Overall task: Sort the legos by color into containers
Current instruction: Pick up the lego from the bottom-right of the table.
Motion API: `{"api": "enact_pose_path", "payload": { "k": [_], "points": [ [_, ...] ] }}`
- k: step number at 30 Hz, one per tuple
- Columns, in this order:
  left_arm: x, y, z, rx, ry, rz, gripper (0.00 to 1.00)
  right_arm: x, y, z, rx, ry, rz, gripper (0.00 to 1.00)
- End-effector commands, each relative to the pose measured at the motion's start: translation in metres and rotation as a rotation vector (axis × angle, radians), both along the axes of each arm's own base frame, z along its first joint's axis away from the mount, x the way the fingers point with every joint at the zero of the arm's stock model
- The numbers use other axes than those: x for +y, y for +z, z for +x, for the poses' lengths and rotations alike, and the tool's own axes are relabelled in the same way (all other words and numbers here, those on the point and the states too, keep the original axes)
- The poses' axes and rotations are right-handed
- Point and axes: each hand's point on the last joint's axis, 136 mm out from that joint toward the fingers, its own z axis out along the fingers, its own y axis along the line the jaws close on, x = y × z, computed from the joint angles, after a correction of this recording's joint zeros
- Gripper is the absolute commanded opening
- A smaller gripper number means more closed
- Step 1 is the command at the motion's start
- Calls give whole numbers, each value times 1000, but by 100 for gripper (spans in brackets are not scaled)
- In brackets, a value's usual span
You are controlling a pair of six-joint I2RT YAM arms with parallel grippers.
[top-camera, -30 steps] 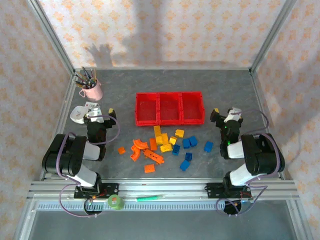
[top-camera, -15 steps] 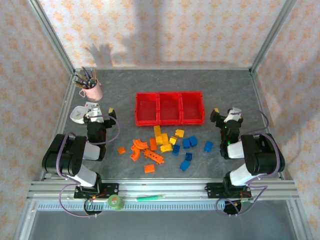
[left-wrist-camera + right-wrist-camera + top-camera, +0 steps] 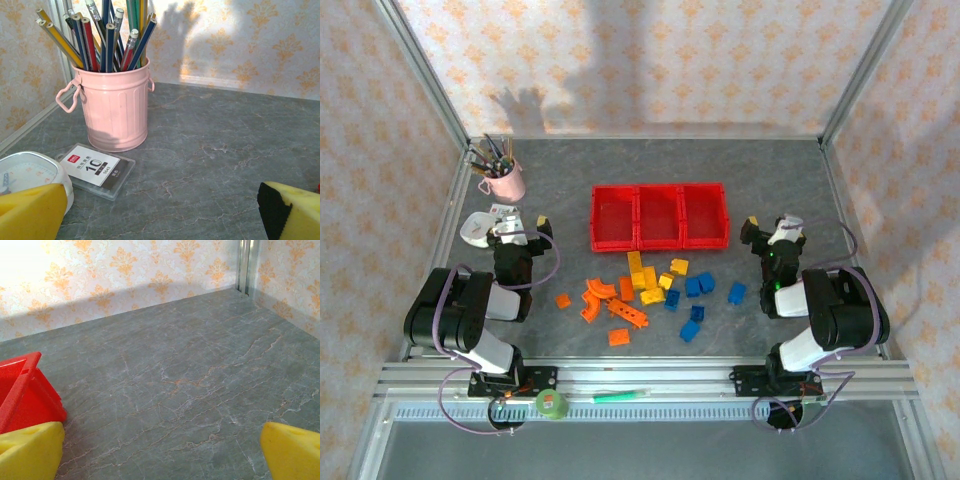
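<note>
Legos (image 3: 642, 290) heaped loose on bench (image 3: 770, 170), just near side of containers (image 3: 659, 245); none binned yet, so sorting judged unstarted. Left pincer (image 3: 518, 228) left of containers, right pincer (image 3: 772, 228) right of containers. Both spread wide, grasping nothing. Probably parked clear of pile.

legos (image 3: 645, 281) in front of containers (image 3: 660, 245); pen cup (image 3: 508, 184) far left

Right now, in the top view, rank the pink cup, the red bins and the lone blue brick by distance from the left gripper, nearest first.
1. The pink cup, just behind the left gripper.
2. The red bins, to its right, mid-table.
3. The lone blue brick, far right.
</note>
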Motion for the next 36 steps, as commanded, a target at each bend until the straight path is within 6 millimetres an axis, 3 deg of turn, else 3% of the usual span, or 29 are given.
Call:
{"api": "enact_pose_path", "payload": {
  "k": [1, 8, 14, 20, 28, 33, 36],
  "points": [
    [-1, 12, 4, -42, -13, 8, 99, 1, 15, 5, -52, 5, -15, 100],
    [5, 17, -4, -73, 24, -5, 99, 0, 17, 5, -54, 0, -13, 100],
    [-1, 34, -8, -92, -15, 6, 99, 1, 28, 0, -73, 1, -16, 100],
    [6, 68, -20, -160, 28, -44, 99, -5, 45, -1, -54, -40, 30, 100],
    [7, 104, -32, -208, 43, -255, 99, 7, 76, -5, -43, -23, 304, 100],
    [2, 98, -35, -163, 40, -436, 99, 2, 57, -21, 69, -133, 524, 100],
    [10, 78, -46, -167, 109, -592, 99, 13, 50, -25, 139, -93, 560, 100]
  ]
}}
